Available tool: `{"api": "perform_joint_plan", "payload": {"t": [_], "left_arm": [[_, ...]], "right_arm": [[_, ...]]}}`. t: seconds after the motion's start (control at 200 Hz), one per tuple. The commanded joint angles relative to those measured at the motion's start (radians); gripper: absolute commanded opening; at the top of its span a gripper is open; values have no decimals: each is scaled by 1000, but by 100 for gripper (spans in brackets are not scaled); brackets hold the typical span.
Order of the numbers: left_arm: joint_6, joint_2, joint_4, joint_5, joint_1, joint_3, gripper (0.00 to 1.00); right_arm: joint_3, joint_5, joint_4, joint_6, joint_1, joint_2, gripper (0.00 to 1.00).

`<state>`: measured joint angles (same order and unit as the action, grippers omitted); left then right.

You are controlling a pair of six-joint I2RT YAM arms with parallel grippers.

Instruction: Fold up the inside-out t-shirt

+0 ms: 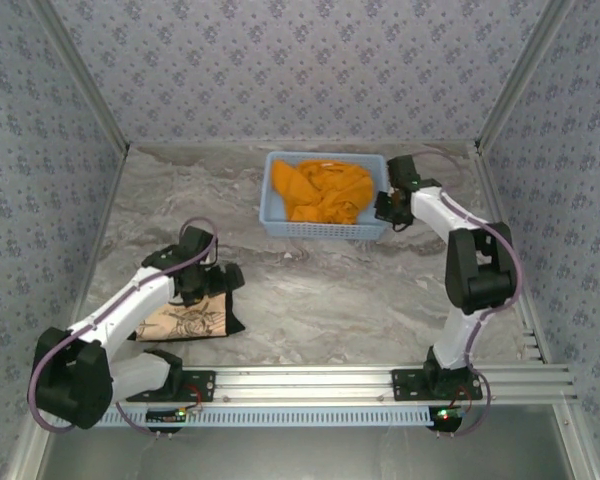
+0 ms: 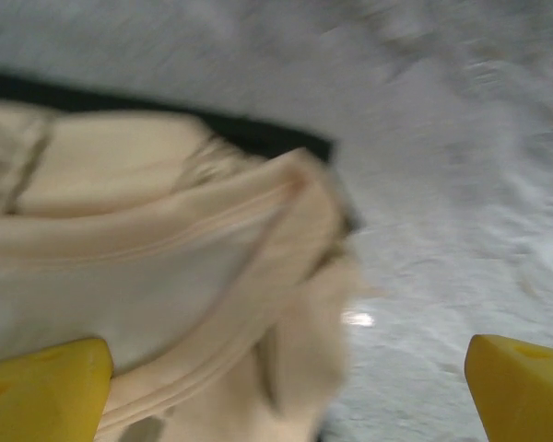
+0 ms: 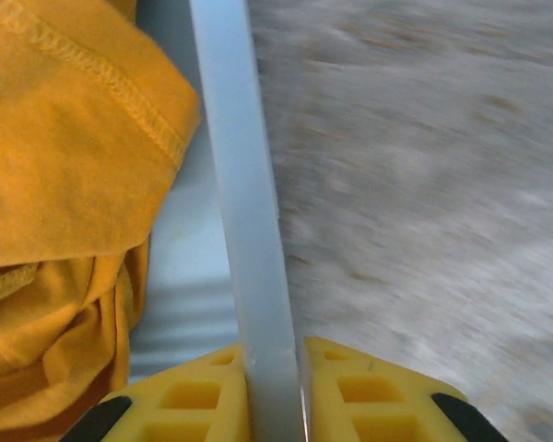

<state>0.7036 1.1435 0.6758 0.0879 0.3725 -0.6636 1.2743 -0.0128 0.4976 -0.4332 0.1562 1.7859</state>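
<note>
The orange-yellow t-shirt [image 1: 323, 189] lies crumpled inside a light blue basket [image 1: 277, 226] at the back of the table. Its stitched hem [image 3: 69, 138] hangs beside the basket wall in the right wrist view. My right gripper [image 1: 388, 207] is shut on the basket's right rim [image 3: 249, 230], one yellow finger on each side of the wall. My left gripper [image 1: 193, 290] hovers open over a beige cloth [image 1: 188, 318]; its yellow fingertips [image 2: 46, 391] stand wide apart over the cloth's folds [image 2: 166, 267].
The beige cloth with a dark line drawing and black edge lies at the front left of the marbled table [image 1: 340, 300]. Patterned walls enclose the table on three sides. An aluminium rail [image 1: 330, 385] runs along the near edge.
</note>
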Motion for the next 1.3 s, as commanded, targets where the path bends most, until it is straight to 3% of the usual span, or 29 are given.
{"api": "perform_joint_plan", "payload": {"t": [0.0, 0.215, 0.425, 0.655, 0.76, 0.87, 0.969, 1.094, 1.209, 1.294], "left_arm": [[65, -50, -34, -33, -58, 46, 98], [-42, -55, 57, 5, -181, 46, 100], [-62, -40, 55, 74, -205, 11, 100], [-120, -26, 65, 177, -205, -51, 100], [-133, -11, 78, 234, -205, -76, 100], [-141, -10, 82, 281, -205, -80, 100], [-150, -15, 89, 300, -205, -79, 100], [-188, -35, 137, 278, -205, -119, 100], [-202, -65, 165, 227, -205, -157, 100], [-187, -85, 138, 230, -205, -154, 100]], "right_arm": [[-126, -125, 40, -126, -113, -125, 19], [-299, -200, 44, -345, -302, -284, 15], [-374, -260, 26, -662, -297, -342, 17], [-322, -361, 60, -1016, -263, -297, 20], [-302, -402, 29, -1093, -263, -275, 20], [-254, -400, 18, -1100, -271, -233, 24], [-215, -357, -13, -1052, -277, -200, 37], [-157, -316, 24, -843, -247, -228, 57], [-181, -347, 89, -652, -236, -354, 67], [-154, -381, 182, -416, -249, -389, 72]]}}
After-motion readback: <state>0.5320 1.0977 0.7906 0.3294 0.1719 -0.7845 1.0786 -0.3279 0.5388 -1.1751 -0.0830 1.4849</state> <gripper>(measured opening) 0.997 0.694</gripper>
